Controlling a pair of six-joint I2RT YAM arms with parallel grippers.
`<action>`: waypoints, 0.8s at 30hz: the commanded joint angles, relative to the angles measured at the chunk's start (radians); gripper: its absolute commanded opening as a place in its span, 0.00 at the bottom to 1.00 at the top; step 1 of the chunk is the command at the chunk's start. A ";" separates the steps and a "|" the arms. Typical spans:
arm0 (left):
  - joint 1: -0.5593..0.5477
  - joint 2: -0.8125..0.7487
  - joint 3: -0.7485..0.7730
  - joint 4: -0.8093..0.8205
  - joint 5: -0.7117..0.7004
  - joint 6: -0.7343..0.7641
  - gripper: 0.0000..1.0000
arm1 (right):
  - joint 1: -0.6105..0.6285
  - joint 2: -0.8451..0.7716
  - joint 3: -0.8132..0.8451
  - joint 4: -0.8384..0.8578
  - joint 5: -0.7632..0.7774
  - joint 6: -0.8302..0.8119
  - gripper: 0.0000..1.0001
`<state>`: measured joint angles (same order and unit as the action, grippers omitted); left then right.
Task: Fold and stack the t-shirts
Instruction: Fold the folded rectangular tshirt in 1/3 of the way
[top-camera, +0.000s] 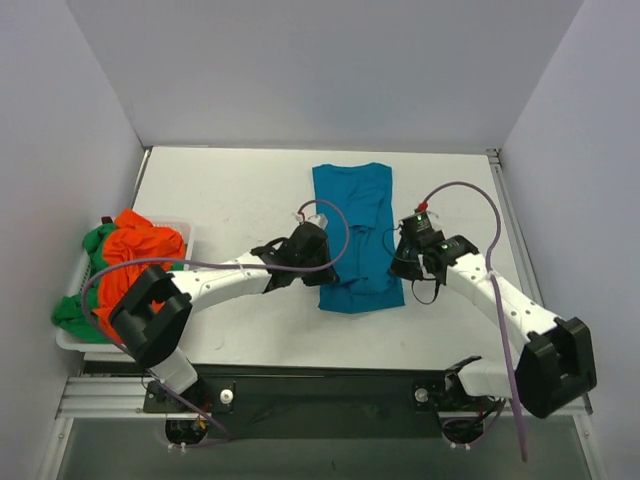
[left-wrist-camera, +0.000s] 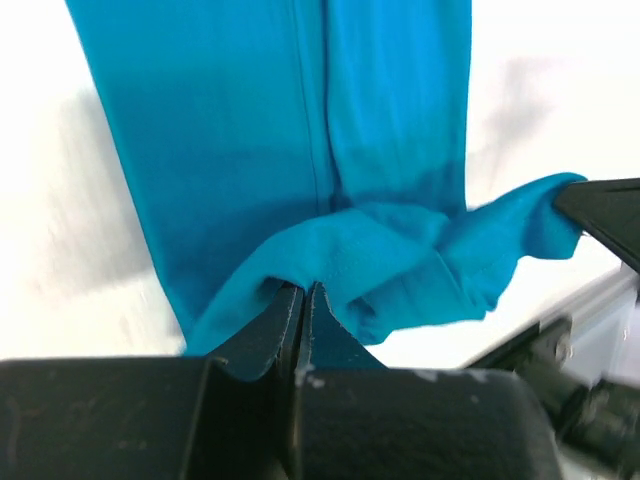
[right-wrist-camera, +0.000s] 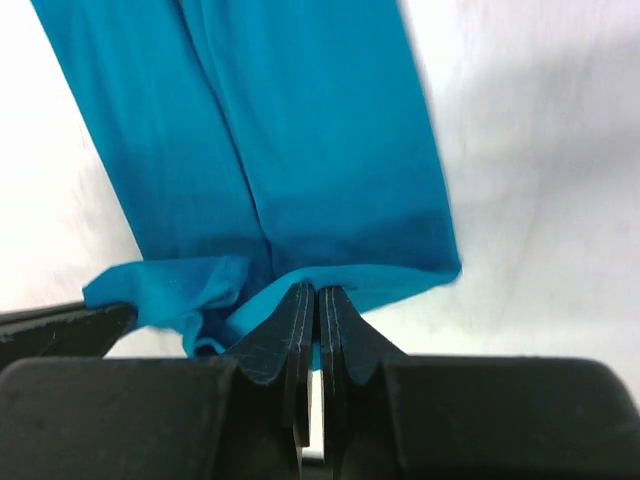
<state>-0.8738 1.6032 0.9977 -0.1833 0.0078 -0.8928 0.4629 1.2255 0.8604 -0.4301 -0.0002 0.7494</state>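
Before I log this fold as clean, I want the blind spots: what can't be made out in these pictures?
- Teal shirt, far end: cut off by the top edge in both wrist views.
- Its pinched edges: top view, hidden under the left claw and right claw.
- Green shirt: top view, mostly buried under the orange shirt in the basket.
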 joint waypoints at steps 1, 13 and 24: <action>0.054 0.084 0.136 -0.002 0.023 0.063 0.00 | -0.056 0.107 0.080 0.108 0.009 -0.070 0.00; 0.234 0.342 0.413 -0.033 0.090 0.114 0.00 | -0.145 0.483 0.394 0.165 -0.099 -0.128 0.00; 0.286 0.451 0.532 -0.051 0.149 0.150 0.00 | -0.254 0.592 0.416 0.208 -0.187 -0.102 0.00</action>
<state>-0.5919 2.0472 1.4723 -0.2390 0.1257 -0.7704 0.2379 1.8164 1.2530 -0.2382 -0.1524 0.6388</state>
